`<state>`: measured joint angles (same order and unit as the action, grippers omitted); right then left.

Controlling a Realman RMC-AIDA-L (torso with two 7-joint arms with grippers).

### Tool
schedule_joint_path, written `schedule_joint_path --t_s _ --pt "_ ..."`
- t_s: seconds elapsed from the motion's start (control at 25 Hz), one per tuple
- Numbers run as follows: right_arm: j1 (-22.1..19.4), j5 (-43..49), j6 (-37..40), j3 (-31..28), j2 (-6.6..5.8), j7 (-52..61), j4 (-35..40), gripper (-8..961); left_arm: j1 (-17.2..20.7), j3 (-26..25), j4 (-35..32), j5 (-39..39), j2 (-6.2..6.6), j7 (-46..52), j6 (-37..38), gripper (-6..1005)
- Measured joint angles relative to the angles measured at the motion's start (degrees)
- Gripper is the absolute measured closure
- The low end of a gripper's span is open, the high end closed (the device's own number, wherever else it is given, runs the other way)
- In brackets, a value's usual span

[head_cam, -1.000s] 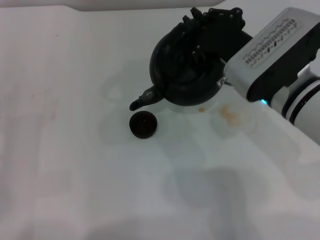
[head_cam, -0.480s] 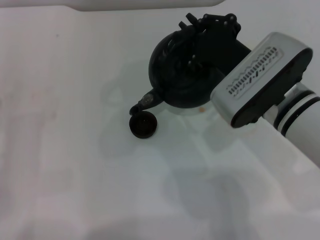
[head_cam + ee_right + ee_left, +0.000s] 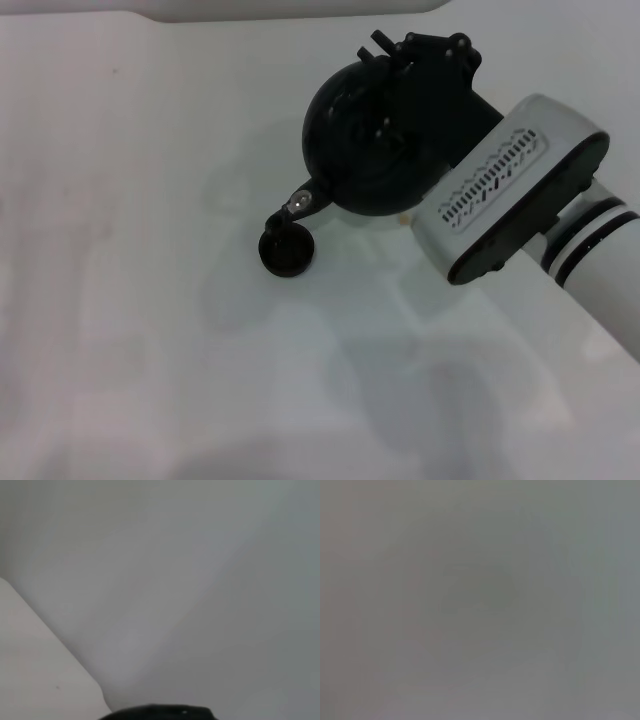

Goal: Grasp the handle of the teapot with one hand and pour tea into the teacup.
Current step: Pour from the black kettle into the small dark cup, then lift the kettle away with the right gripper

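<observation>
Since the earlier head frames the large round matte-black teapot (image 3: 365, 140) has tipped further, its short spout (image 3: 292, 211) with the pale spot now dipping right over the small, low, dark handleless teacup (image 3: 287, 250) instead of ending beside it; the cup itself has not shifted. Head view: the pot hangs toward the far edge of the white counter (image 3: 120, 300), right of centre, with the right gripper (image 3: 425, 60) clamped on the thick black arched handle (image 3: 372, 75) at the pot's far side; the white forearm runs off toward the near right corner. Spout tip and cup rim overlap; actual contact cannot be resolved. Right wrist view adds only a sliver of the pot's black curve (image 3: 160, 713) against pale surface, no cup. Left wrist view shows a featureless grey field; the left gripper appears in no view, so its finger state is unknown.
</observation>
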<state>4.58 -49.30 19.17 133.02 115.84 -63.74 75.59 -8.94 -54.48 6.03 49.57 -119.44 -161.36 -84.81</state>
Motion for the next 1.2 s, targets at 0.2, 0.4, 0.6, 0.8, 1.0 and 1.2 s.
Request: schedule_joint_path --t_s 0.2,0.4,0.6,0.8,1.0,1.2 --pt "-0.1 0.0 2.7 1.5 0.0 -2.6 -0.8 828 0.0 -0.1 0.0 0.0 0.0 0.0 0.0 111" --pt "-0.4 0.0 3.5 1.8 0.0 -3.6 -1.2 839 0.0 -0.1 0.0 0.0 0.0 0.0 0.0 111" --pt "-0.1 0.0 5.8 2.3 -0.11 -4.0 -2.5 843 0.0 -0.1 0.0 0.0 0.0 0.0 0.0 111" --pt "0.0 0.0 6.4 2.4 -0.04 -4.6 -3.2 845 0.0 -0.1 0.1 0.0 0.0 0.0 0.0 111" --pt "0.0 0.0 7.5 2.4 -0.17 -4.7 -3.4 846 0.0 -0.1 0.1 0.0 0.0 0.0 -0.1 111" --pt "-0.3 0.0 7.9 2.4 -0.22 -5.9 -3.5 846 -0.1 -0.1 0.2 0.0 0.0 0.0 -0.1 112"
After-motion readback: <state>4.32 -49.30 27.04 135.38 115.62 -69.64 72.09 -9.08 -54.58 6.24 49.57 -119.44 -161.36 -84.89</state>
